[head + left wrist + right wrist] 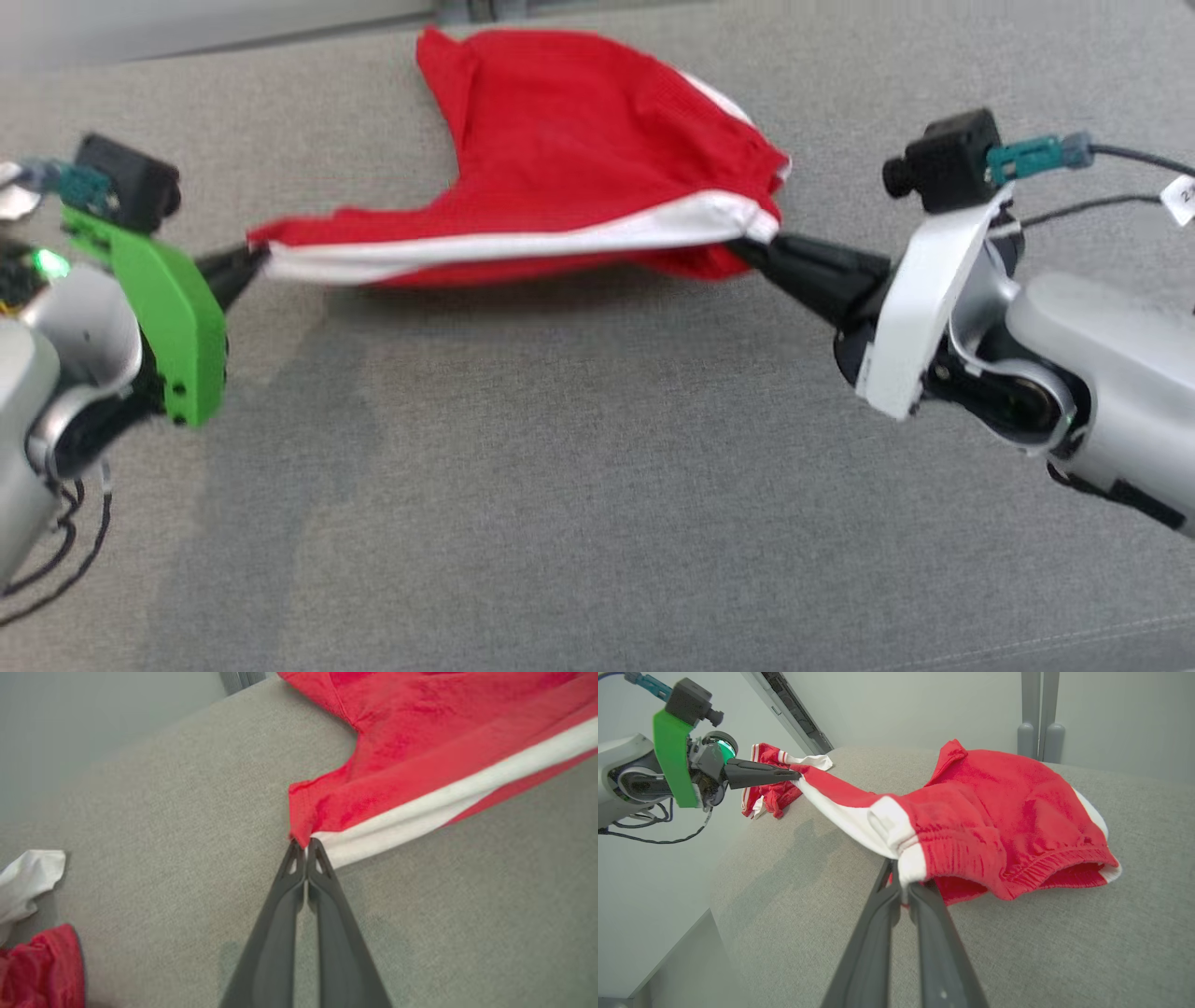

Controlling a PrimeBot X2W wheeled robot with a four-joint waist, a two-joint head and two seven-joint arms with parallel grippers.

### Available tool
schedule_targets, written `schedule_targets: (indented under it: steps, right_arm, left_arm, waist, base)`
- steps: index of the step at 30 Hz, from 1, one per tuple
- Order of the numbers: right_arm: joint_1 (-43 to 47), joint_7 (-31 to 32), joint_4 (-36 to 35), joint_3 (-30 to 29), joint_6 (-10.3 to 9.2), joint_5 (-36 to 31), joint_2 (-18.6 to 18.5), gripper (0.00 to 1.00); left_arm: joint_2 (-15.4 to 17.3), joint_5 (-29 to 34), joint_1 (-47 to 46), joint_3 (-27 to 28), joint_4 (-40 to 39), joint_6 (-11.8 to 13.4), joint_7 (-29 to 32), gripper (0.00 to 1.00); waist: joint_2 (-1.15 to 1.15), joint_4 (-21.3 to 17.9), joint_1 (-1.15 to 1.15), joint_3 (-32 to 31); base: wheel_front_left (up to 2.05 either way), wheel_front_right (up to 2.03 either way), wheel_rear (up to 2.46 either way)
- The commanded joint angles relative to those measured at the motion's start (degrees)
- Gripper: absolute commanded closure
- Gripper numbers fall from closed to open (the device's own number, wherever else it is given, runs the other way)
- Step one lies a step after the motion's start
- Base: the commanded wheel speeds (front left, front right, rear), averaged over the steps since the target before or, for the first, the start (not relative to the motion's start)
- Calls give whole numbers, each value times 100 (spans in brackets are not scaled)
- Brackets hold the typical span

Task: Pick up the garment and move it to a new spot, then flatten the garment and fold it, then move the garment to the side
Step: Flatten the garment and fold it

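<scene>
Across the grey table (597, 485), red shorts (579, 140) are stretched between left claw (261, 252) and right claw (742, 246), both pinched on the striped edge. Flattening seemingly underway; fold, side-move outstanding.

I'm watching the grey fabric surface (560, 485) carrying red shorts (579, 140), their far part resting at twelve o'clock; a bunched red-and-white garment (42, 970) is lying toward nine o'clock.

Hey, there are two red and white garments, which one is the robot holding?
The stretched garment, pinched between the left gripper and right gripper; the crumpled garment lies loose, untouched.
</scene>
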Motion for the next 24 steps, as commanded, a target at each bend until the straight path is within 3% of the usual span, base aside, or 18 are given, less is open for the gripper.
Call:
schedule_targets:
  steps: [1,8,16,20,24]
  right_arm:
    - [280,268,-157,6,-4,-7,-134,100]
    - [1386,1532,-929,7,-4,25,-765,100]
    - [2312,2276,-1601,9,-7,330,-1447,100]
    - [2412,2385,-1816,-3,-7,426,-1562,100]
    - [2378,2377,-1872,-96,-7,575,-1431,100]
  left_arm:
    - [188,-68,268,-76,-179,54,108,100]
    - [923,-543,1242,-452,-1364,447,987,100]
    - [1760,-1248,1935,-594,-2894,1004,1711,100]
    - [1980,-1322,2031,-546,-3262,1230,1712,100]
    - [2081,-1341,1981,-502,-3392,1304,1772,100]
  waist:
    - [0,144,0,-598]
    - [0,285,0,-1064]
    - [0,255,0,-1272]
    - [0,122,0,-1227]
    - [0,-58,0,-1134]
  base:
    - [0,0,0]
    - [0,0,0]
    - [0,0,0]
    - [0,0,0]
    - [0,0,0]
